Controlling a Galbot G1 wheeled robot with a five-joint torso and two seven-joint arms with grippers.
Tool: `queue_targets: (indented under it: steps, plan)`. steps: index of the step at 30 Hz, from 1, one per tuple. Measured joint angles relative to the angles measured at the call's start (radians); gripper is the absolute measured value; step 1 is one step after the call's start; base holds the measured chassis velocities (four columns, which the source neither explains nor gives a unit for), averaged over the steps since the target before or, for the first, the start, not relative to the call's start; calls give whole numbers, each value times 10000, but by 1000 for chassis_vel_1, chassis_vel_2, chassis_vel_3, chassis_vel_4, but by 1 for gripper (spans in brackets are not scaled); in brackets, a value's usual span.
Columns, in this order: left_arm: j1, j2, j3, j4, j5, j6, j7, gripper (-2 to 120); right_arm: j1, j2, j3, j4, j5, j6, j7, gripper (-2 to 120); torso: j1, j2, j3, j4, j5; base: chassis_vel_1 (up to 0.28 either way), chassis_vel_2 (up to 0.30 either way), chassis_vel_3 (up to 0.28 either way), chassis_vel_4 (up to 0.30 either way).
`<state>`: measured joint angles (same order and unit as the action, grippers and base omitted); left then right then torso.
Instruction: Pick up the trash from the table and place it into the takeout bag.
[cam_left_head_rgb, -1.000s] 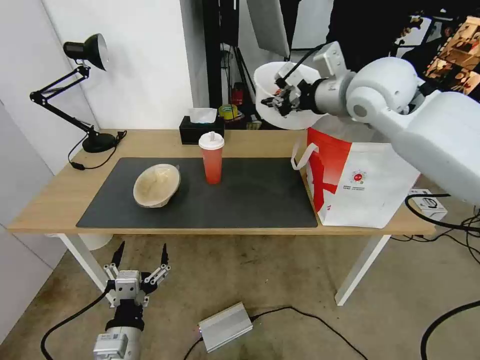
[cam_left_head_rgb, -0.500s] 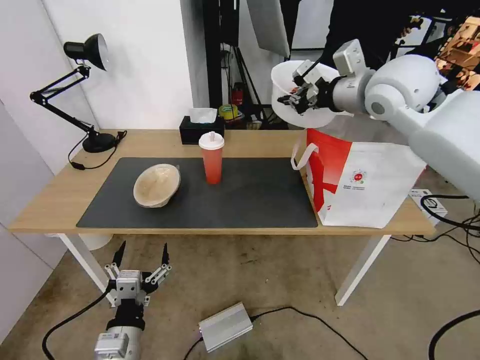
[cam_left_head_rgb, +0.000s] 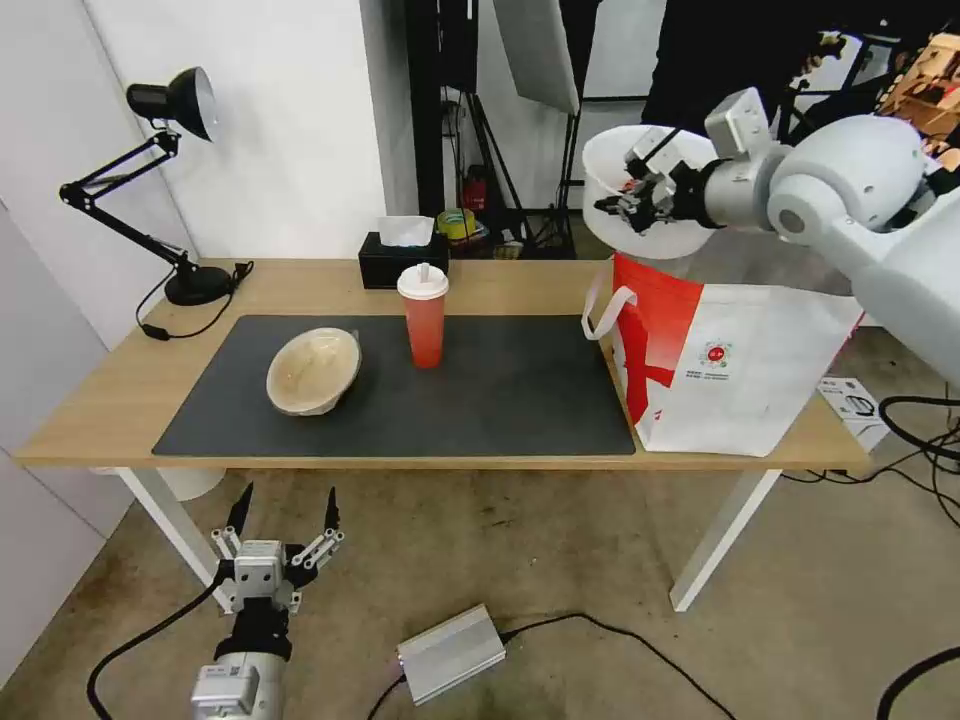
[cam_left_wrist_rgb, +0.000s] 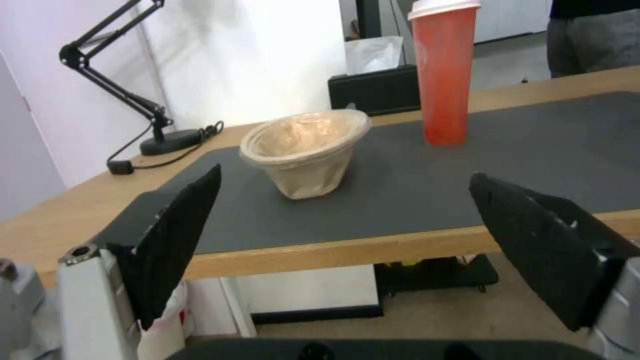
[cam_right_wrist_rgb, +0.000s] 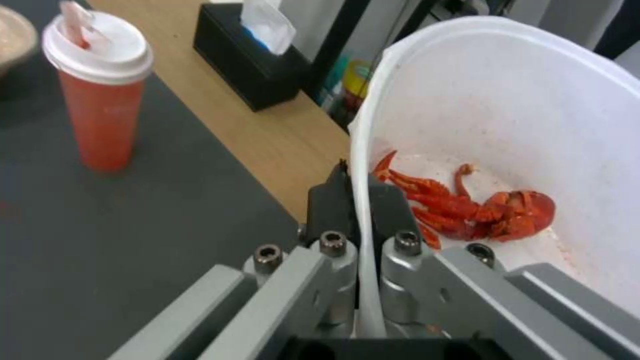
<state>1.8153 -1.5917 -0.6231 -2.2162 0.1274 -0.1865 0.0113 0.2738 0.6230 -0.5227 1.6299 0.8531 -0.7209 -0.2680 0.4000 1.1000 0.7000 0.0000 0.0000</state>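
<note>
Head view: the right gripper was raised above the far end of the takeout bag, clamped on the rim of the large white bowl, which hung in the air over the bag's open top, clear of the desk. In the right wrist view the two black fingers pinched the bowl's wall from either side, one inside and one outside, and red crayfish scraps lay on the bowl's bottom.

The bag stood upright on the desk's right end, just beside the dark grey mat, one white strap handle drooping over its red side. On the mat the red drink cup with its white lid stood upright, and the tan pulp bowl lay tilted to its left, apart from it. A black tissue box sat behind the cup, and a black desk lamp stood at the desk's left rear.

The left gripper was held level in front of the desk, a little above the height of its top, fingers spread wide and holding nothing; the left wrist view looked between them at the pulp bowl and cup.
</note>
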Motion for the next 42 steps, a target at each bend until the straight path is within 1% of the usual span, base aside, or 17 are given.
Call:
queue_targets:
  steps: [7, 14, 25, 35, 42]
  plan:
    - [-6, 12, 2, 0, 0, 2, 1, 100, -110, -322, 77, 9, -319, 0, -187, 0, 0, 0, 0, 0, 1, 0, 0, 0, 0]
    - [11, 36, -4, -1, -3, 2, 2, 100, -468, -689, 456, -76, -497, 0, -221, 0, 0, 0, 0, -1, 1, 0, 0, 0, 0]
    - [49, 39, 12, -44, 1, 2, 2, 100, -1200, -1057, 1011, 26, -623, 2, -236, 0, 0, 0, -1, 0, -1, 0, 0, 0, 0]
    - [55, 40, 14, -58, 6, 0, 6, 100, -2162, -1162, 1681, 134, -772, 7, -236, 0, 0, 1, 0, 0, 0, 0, 0, 0, 0]
    - [49, 35, 10, -53, 8, -1, 7, 100, -2513, -1170, 1871, 137, -901, 8, -236, 0, -1, 1, 0, 0, 0, 0, 0, 0, 0]
